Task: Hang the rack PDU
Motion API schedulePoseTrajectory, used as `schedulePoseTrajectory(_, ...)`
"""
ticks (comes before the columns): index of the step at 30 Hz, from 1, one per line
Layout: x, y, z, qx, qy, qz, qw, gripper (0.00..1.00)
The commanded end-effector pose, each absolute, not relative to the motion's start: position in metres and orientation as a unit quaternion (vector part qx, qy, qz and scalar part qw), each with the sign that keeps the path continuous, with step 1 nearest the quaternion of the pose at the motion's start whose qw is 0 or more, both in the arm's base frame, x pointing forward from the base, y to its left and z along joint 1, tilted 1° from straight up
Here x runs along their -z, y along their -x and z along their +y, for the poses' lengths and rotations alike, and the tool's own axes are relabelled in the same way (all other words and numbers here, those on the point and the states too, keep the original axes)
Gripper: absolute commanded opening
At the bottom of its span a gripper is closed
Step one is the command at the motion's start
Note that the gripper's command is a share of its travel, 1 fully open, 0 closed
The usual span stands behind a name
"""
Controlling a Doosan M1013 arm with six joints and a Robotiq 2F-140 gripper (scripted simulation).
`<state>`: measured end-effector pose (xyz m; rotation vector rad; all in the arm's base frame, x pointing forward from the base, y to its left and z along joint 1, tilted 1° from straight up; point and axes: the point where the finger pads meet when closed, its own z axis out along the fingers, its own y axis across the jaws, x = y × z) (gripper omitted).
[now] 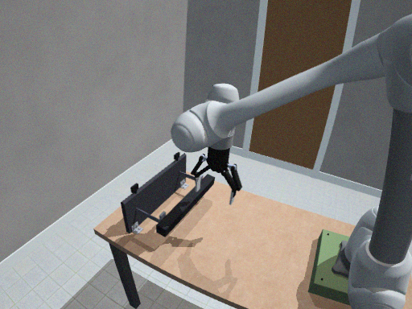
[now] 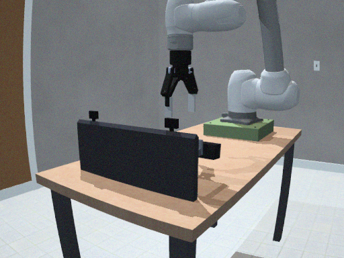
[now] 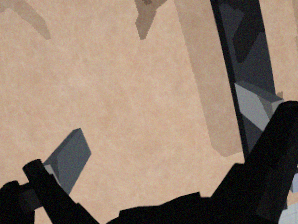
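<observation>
Keyhole plates bear the rack PDU (image 1: 186, 204) — fingers (image 1: 232, 197) spread wide, empty.

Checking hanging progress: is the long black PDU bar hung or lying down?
Hung: the long black PDU bar hangs above the tan wooden table.
</observation>
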<state>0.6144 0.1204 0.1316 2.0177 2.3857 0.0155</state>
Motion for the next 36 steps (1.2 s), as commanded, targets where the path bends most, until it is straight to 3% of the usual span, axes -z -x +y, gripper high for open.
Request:
schedulePoseTrajectory(1, -0.1316, -0.6079, 0.1194, -0.005, -0.646, 0.764, 0.008, 1.00)
schedulePoseTrajectory(36, -0.1314, -0.5980, 0.1177, -0.005, -0.646, 0.764, 0.008, 1.00)
